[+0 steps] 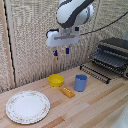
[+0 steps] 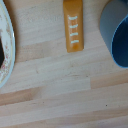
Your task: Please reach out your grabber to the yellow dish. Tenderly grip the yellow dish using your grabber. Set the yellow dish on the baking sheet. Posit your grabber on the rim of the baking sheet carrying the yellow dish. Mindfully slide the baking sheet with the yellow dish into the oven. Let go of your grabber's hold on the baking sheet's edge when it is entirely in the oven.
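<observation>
The yellow dish (image 1: 56, 80) is a small round bowl standing on the wooden table, to the exterior view's left of the blue cup. My grabber (image 1: 61, 51) hangs high above the dish, its blue-tipped fingers (image 1: 67, 50) apart and empty. The baking sheet (image 1: 95, 71) is a dark slatted rack sticking out in front of the oven (image 1: 113, 54) at the exterior view's right. The wrist view shows neither the yellow dish nor my fingers.
A blue cup (image 1: 80, 82) (image 2: 116, 32) stands beside the dish. A flat orange block (image 1: 67, 92) (image 2: 73, 25) lies in front of them. A large white patterned plate (image 1: 27, 106) (image 2: 5, 45) sits at the near left. A woven screen backs the table.
</observation>
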Robot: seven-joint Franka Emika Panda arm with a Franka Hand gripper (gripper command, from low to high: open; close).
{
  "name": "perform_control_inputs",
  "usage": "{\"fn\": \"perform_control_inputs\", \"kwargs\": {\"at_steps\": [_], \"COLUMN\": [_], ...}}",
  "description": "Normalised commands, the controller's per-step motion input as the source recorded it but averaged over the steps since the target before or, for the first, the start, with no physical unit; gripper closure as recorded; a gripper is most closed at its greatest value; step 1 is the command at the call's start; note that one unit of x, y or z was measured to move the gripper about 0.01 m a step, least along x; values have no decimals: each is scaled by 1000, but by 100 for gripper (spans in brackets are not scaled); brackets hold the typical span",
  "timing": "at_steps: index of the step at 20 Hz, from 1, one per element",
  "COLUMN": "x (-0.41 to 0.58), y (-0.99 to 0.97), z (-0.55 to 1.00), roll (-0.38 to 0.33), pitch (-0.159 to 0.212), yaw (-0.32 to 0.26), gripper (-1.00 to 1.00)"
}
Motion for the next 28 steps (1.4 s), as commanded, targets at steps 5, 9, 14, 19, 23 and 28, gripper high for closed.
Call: {"fn": "perform_control_inputs", "kwargs": {"at_steps": [5, 9, 14, 19, 23, 28], "x": [423, 389, 273, 112, 182, 323], "y": [-434, -396, -305, -74, -46, -157], "z": [-274, -261, -345, -417, -384, -354], "roll": [28, 21, 0, -38, -53, -32], "pitch": [0, 0, 9, 83, 115, 53], "yaw": [-105, -123, -68, -17, 0, 32], "gripper": [-100, -100, -100, -100, -100, -100]}}
